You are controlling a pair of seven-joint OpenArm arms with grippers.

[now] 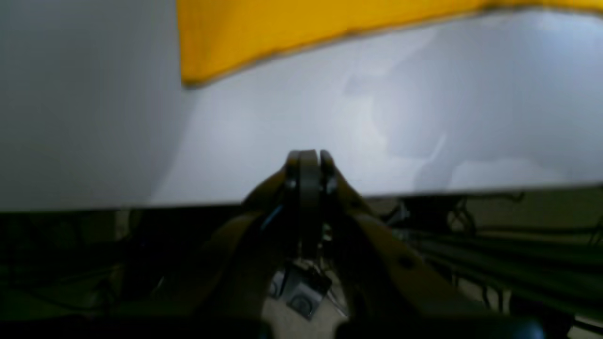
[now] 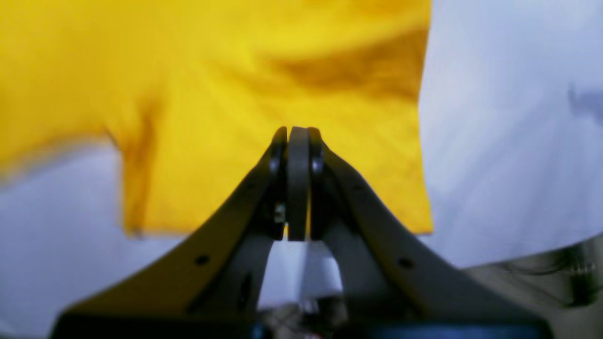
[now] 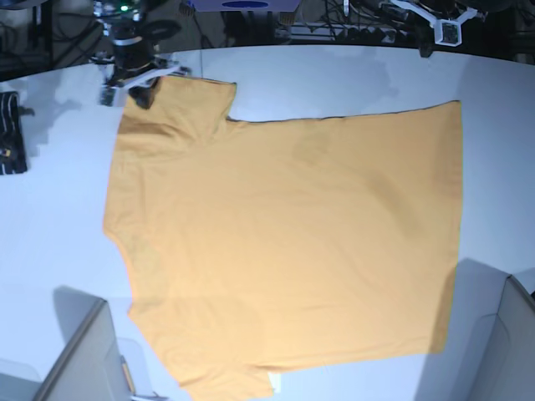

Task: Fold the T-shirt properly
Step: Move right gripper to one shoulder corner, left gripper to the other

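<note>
Right claw [image 2: 298, 129]: pressed together, empty, poised over the near sleeve of the T-shirt [image 2: 245, 94], tips above the cloth with nothing pinched between them. Left claw [image 1: 308, 154]: likewise pressed together and empty, hanging over bare table [image 1: 292, 108], well apart from the shirt's hem edge showing at the top of its view.

Outward, in the base view: T-shirt [image 3: 284, 242] spread flat and open across the white table [image 3: 50, 225], sleeves toward that view's left, hem toward its right, plain side up, only slight wrinkles near the upper sleeve. Right claw [image 3: 138, 92] at that upper sleeve's corner; left claw [image 3: 443, 29] back at the far table edge.

Progress, by judgement: no fold made yet. Cloth laid out and smoothed, which looks like the preparation only; sleeves to bring in, sides to turn over, and body to double up all left to do.

Hard to make out: both wrist views blurred, though right claw tips are clear of the cloth. Lower sleeve cut off by the bottom frame edge. A dark ribbed object [image 3: 10, 134] partly cut off at the left edge. No lettering visible on the shirt.
</note>
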